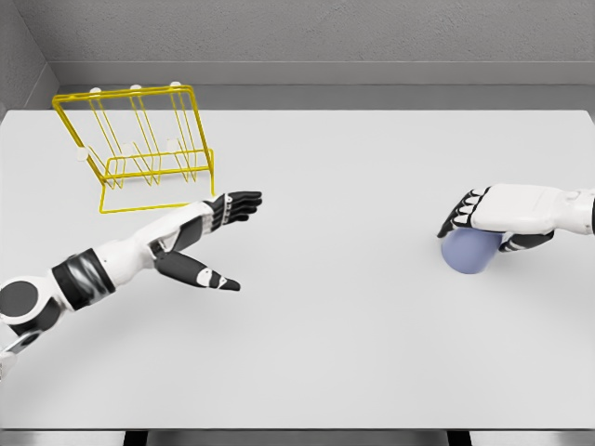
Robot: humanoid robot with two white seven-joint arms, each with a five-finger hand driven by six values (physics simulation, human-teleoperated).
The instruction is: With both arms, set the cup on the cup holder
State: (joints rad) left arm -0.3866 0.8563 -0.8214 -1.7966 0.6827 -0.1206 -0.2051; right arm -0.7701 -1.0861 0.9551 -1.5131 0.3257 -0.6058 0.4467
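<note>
My right robot hand (483, 218) draped over cup (468, 253) near surface's (353, 353) right edge, fingers curled on top, grip looks shallow. Could squirt out on lift. Left robot hand (223, 232) spread, empty, beside yellow rack (139, 149) at far-left corner. Long handover ahead, drop risk.

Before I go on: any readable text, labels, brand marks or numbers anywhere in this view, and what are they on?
None readable.
The lavender cup under the right hand: plain, no print visible.
The yellow wire cup holder: no label or tag.
The left hand and both arms: white and black shells, no markings visible.
The white table and grey wall: bare of signs.
</note>
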